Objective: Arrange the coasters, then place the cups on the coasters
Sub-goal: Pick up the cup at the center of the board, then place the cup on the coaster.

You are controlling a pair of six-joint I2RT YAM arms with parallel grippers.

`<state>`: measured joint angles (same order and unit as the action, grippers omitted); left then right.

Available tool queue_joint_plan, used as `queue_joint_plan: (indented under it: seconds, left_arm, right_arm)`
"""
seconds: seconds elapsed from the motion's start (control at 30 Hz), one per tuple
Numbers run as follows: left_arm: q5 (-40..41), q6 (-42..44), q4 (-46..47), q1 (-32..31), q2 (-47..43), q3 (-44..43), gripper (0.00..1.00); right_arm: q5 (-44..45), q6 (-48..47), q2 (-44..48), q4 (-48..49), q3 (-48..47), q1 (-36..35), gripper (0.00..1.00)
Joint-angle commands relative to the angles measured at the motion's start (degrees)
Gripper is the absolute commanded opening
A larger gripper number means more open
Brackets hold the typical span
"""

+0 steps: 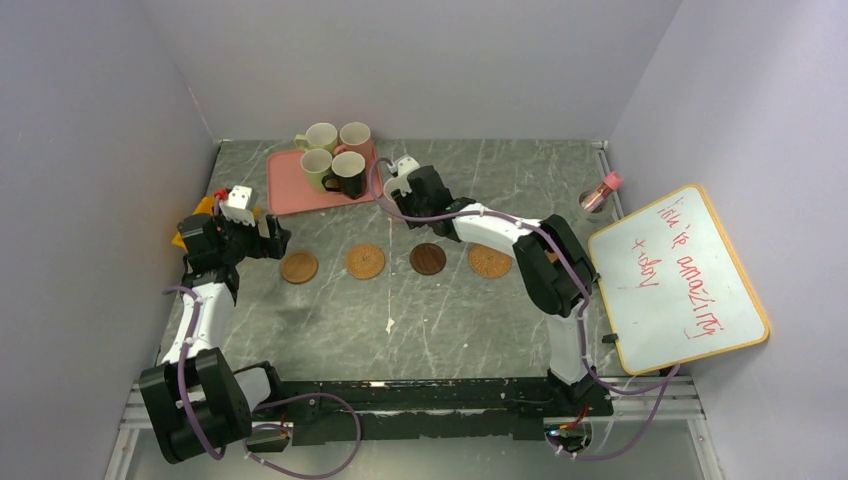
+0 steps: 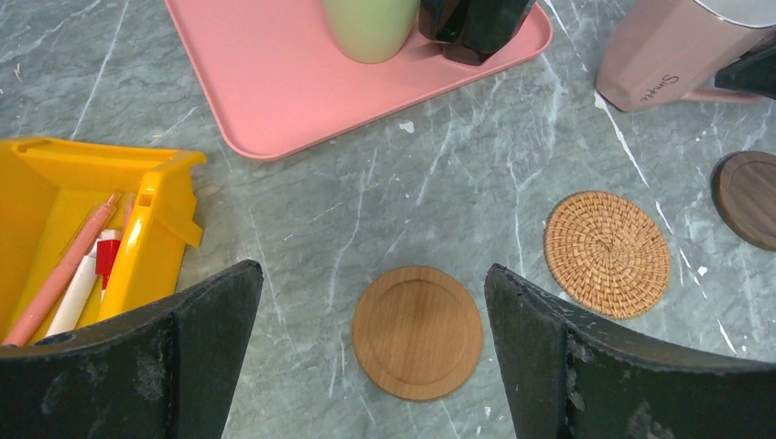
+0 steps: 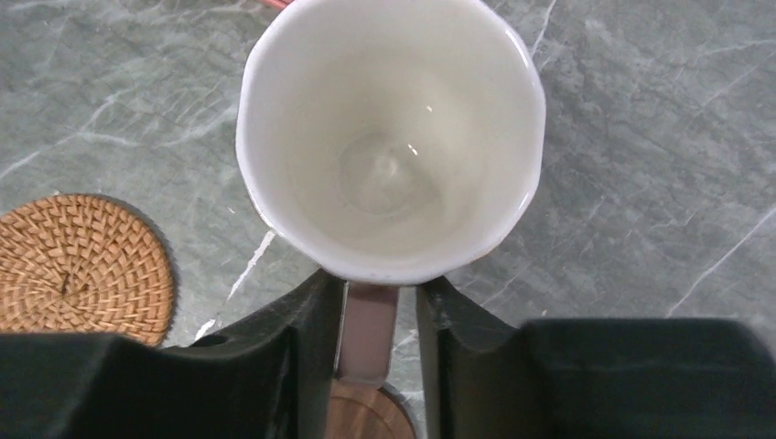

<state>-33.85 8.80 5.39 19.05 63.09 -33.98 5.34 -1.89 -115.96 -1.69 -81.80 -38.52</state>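
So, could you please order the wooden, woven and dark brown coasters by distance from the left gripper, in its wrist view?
1. Wooden coaster, beneath the left gripper.
2. Woven coaster, right of it.
3. Dark brown coaster, far right.

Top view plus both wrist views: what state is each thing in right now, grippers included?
Left gripper: open, above the smooth wooden coaster.
Right gripper: fingers flank the handle of the pink mug; firm grip unclear.
Pink mug: upright, empty, off the tray.
Other four mugs: upright on the tray.
Five coasters: flat in a row, all bare.
Jar: lid on.
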Motion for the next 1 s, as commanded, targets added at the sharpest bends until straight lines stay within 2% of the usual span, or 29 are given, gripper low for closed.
queue_joint_plan:
  seconds: [0.0, 0.1, 0.13, 0.4, 0.6, 0.97]
  left_arm:
    - [-1.92, 0.03, 2.04, 0.29, -0.44, 0.23, 0.96]
    - [-1.69, -0.18, 2.0, 0.29, -0.26, 0.23, 0.96]
    - [-1.56, -0.18, 2.07, 0.31, -0.25, 0.23, 0.96]
    - [-2.31, -0.27, 2.07, 0.33, 0.41, 0.14, 0.96]
    - [-2.96, -0.27, 2.13, 0.31, 0.54, 0.12, 0.96]
    - [-4.81, -0.16, 2.12, 0.29, 1.59, 0.13, 0.96]
  right_arm:
    - [-0.86, -1.39, 0.87, 3.47, -0.26, -0.37, 0.29]
    - [-1.34, -2.07, 1.38, 4.0, 0.28, -0.33, 0.05]
    - [-1.31, -2.36, 1.77, 4.19, 0.51, -0.39, 0.0]
    - [-1.1, -5.23, 8.91, 6.26, 3.9, 0.16, 0.0]
    - [-4.77, -5.66, 16.1, 5.0, 5.68, 3.23, 0.0]
    - [-10.8, -7.05, 28.7, 3.16, 13.41, 16.28, 0.0]
